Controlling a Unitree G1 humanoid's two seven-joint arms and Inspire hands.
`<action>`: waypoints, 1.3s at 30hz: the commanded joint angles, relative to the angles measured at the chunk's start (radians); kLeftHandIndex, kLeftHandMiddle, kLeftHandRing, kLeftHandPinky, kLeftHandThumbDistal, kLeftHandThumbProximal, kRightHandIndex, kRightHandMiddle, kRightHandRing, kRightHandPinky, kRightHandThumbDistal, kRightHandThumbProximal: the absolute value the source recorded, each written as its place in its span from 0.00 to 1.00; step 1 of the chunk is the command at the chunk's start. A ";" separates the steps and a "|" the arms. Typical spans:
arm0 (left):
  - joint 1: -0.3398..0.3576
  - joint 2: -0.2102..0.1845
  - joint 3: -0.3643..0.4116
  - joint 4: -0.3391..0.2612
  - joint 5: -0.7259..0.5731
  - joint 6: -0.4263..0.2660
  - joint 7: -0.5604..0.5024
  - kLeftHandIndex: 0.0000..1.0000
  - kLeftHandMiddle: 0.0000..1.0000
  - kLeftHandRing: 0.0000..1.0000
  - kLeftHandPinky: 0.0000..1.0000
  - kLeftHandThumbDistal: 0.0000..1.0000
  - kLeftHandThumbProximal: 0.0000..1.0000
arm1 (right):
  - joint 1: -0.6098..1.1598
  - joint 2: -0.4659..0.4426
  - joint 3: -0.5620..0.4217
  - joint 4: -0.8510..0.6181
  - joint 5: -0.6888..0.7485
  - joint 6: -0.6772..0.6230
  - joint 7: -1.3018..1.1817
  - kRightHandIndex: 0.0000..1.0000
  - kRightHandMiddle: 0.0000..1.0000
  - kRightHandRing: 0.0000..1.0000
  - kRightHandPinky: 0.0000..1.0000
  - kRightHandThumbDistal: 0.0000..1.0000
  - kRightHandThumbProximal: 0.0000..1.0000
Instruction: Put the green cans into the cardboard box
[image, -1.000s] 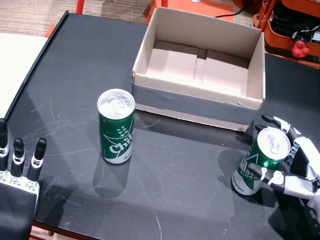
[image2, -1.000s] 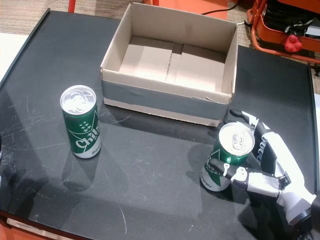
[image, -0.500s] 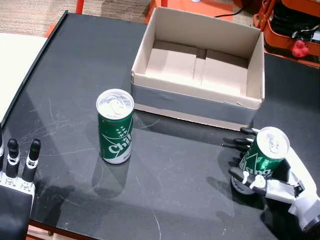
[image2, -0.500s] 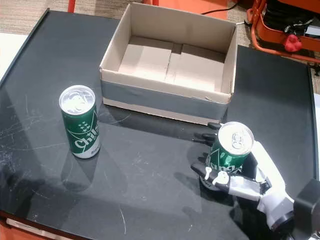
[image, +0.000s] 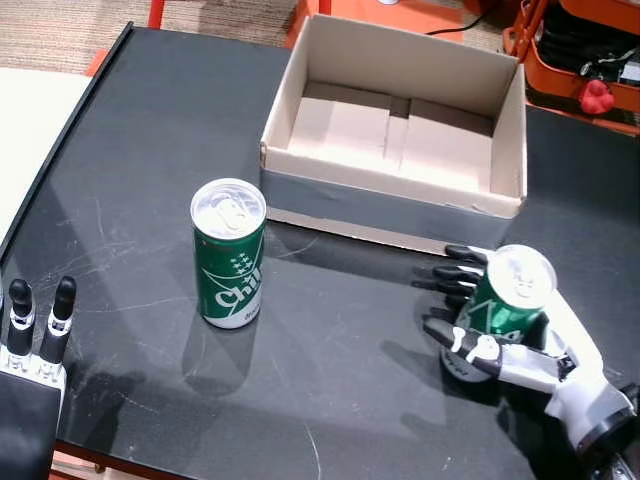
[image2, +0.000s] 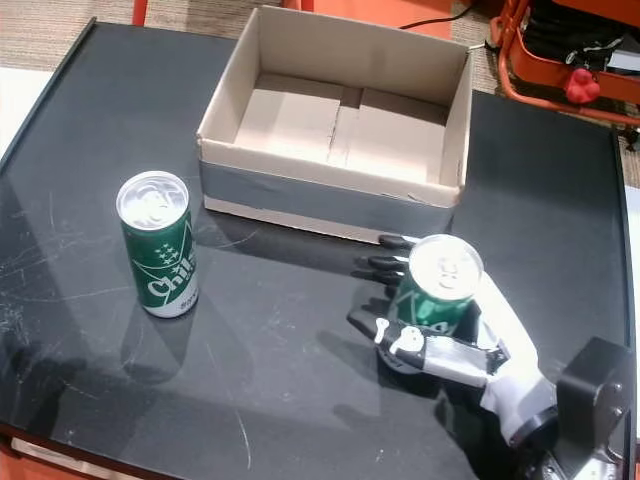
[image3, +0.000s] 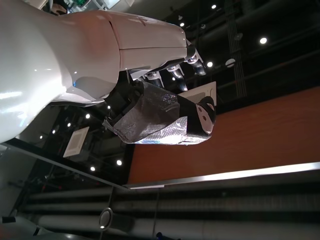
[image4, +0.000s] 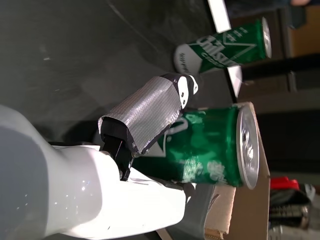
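Nearer the box (image: 400, 140), right hand (image: 520, 345) closes around can (image: 505, 300).

Head views: two, side by side, looking steeply down on the black counter (image: 350, 330). Both share the cardboard box (image: 400, 205) beyond the right hand (image: 520, 345), the can (image: 505, 300) in that hand, and the standing can (image: 228, 255) well to its left.

Right wrist view: turned on its side, close behind the right hand (image4: 145, 112); shares both cans and a box corner with the head views.

Left wrist view: close on the left hand (image3: 150, 95), facing up toward ceiling lights; shares that hand with one head view.
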 joint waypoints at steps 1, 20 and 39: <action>0.011 -0.002 0.006 0.002 -0.003 -0.004 -0.008 0.79 0.70 0.83 0.94 0.29 0.46 | 0.001 0.010 -0.002 0.007 -0.029 -0.052 -0.084 0.34 0.30 0.34 0.43 0.01 0.00; -0.026 0.009 -0.002 0.074 0.030 -0.025 -0.034 0.80 0.72 0.84 0.93 0.33 0.47 | 0.001 -0.038 0.077 0.032 -0.210 -0.176 -0.339 0.00 0.00 0.08 0.32 0.00 0.27; -0.087 -0.030 -0.021 0.148 0.099 -0.113 -0.032 0.79 0.70 0.81 0.92 0.29 0.54 | -0.250 -0.097 0.156 -0.625 -0.032 -0.303 -0.179 0.00 0.00 0.00 0.23 0.04 0.18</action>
